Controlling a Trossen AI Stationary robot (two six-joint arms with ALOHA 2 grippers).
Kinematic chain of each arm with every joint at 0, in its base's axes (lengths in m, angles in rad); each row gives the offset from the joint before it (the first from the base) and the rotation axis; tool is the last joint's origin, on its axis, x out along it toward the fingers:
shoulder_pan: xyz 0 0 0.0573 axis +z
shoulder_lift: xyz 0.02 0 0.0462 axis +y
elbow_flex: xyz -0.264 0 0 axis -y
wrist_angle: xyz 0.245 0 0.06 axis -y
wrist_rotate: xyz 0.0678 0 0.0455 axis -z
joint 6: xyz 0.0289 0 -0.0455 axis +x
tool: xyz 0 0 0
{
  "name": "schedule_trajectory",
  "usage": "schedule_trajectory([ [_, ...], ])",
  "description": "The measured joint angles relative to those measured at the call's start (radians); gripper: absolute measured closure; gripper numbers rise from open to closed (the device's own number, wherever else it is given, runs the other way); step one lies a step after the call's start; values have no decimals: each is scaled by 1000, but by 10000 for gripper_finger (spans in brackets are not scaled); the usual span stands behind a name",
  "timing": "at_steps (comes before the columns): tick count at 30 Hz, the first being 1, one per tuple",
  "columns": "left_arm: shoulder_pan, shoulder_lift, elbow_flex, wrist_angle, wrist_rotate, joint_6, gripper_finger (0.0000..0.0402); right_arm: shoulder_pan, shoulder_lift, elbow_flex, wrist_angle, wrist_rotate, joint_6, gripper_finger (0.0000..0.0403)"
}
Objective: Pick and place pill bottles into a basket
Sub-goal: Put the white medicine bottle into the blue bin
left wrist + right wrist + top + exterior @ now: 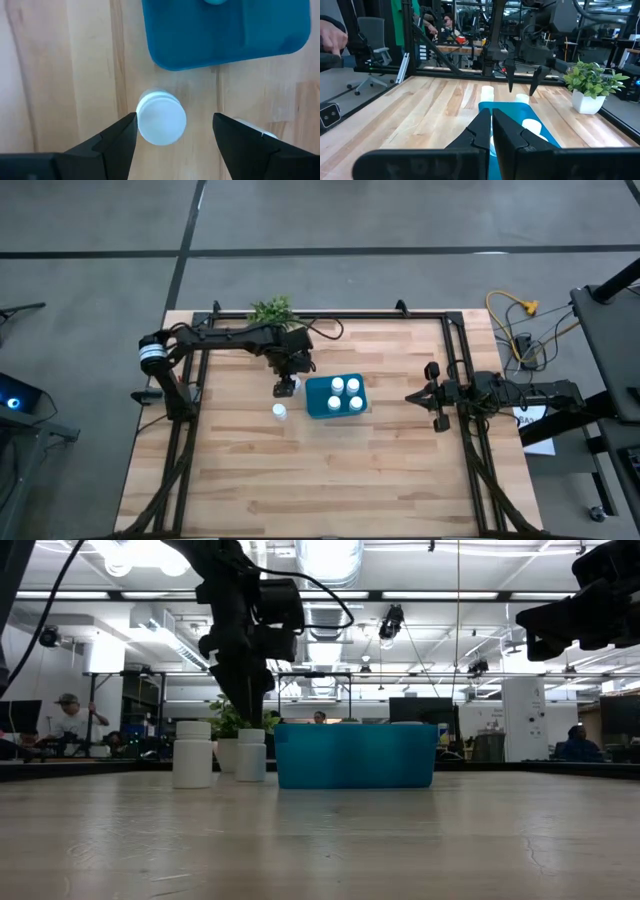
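The teal basket (316, 404) stands mid-table with several white pill bottles (345, 393) upright in it. Two more pill bottles stand on the wood to its left: one (161, 118) directly under my left gripper (175, 125), the other (279, 412) nearer the table's front. My left gripper (246, 708) points down, open, its fingertips above that bottle's cap and on either side of it, touching nothing. My right gripper (412, 396) waits at the table's right side, level and shut, with nothing in it.
A small green plant in a white pot (272, 310) stands at the table's far edge, behind my left arm. Black frame rails (455, 360) run along the table's sides. Bare wood lies in front of the basket (330, 470). People sit in the room beyond the table.
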Motion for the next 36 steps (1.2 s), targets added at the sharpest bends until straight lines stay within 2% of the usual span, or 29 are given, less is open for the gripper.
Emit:
schedule_trajectory([
  [36,-2,16,-83,111,-16,-1,159,0,0,0,0,0,0,394],
])
